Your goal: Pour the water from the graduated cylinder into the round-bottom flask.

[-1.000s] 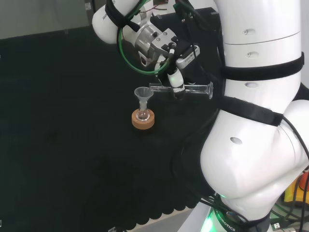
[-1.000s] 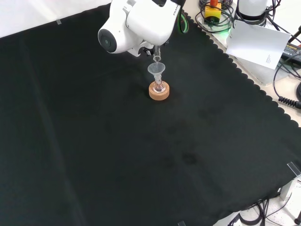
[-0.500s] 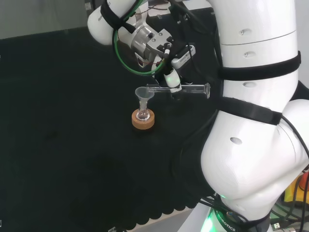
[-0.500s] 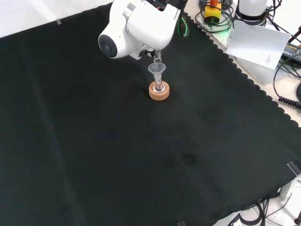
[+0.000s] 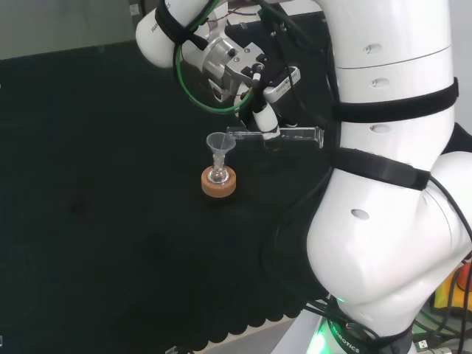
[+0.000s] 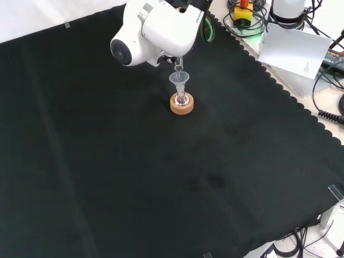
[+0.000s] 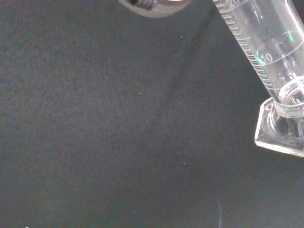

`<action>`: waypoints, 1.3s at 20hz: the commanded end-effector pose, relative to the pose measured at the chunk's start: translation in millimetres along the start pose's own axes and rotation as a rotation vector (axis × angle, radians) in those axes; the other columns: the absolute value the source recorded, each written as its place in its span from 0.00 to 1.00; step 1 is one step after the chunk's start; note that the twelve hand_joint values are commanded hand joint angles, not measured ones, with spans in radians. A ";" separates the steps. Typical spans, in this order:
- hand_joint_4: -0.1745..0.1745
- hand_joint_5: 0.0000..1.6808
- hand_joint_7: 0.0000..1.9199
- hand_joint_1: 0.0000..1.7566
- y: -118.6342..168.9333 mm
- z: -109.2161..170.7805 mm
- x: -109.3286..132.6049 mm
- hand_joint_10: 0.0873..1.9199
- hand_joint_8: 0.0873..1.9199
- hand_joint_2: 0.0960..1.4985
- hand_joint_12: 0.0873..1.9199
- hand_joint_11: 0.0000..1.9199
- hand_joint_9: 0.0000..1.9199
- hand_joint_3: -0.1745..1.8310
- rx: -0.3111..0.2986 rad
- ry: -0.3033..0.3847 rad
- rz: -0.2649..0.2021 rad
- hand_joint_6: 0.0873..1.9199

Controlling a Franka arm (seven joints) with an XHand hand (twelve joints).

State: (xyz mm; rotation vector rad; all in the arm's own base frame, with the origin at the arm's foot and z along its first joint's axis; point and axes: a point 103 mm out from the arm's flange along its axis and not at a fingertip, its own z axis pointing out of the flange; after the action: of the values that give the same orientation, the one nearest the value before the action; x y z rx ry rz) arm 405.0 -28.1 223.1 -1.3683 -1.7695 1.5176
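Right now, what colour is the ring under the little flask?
The cork ring is light tan-brown. It shows best in the front view, against the black cloth.

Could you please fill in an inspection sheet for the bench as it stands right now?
Surface: black cloth covers the bench, with a scalloped edge at the front view's right.
Job's things: graduated cylinder held about level, its mouth over the funnel; the funnel sits in the round-bottom flask, which rests in a cork ring.
Clutter: nothing seen on the cloth.
Hand: the hand has fingers curled round the cylinder's tube.
Cables: green and black cables loop round the wrist; more cables lie off the cloth at the front view's right.
Surroundings: a white sheet and a red button on a yellow box beyond the cloth.
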 end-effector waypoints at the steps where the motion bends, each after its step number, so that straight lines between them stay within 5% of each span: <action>1: 0.00 0.58 0.53 0.72 -2.2 1.9 -1.0 0.00 0.49 0.72 0.35 0.67 0.79 0.09 0.000 -0.007 -0.014 0.50; 16: 0.00 0.58 0.53 0.72 -6.6 -13.6 24.1 0.00 0.49 0.72 0.35 0.67 0.79 0.09 -0.064 0.005 -0.040 0.51; 26: 0.00 0.58 0.53 0.72 -17.6 -5.8 -0.1 0.00 0.50 0.73 0.35 0.67 0.78 0.09 -0.271 0.090 -0.114 0.51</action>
State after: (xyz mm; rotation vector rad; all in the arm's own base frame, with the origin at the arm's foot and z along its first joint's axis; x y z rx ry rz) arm 404.2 -9.1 236.1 -1.3924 -1.9329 1.3368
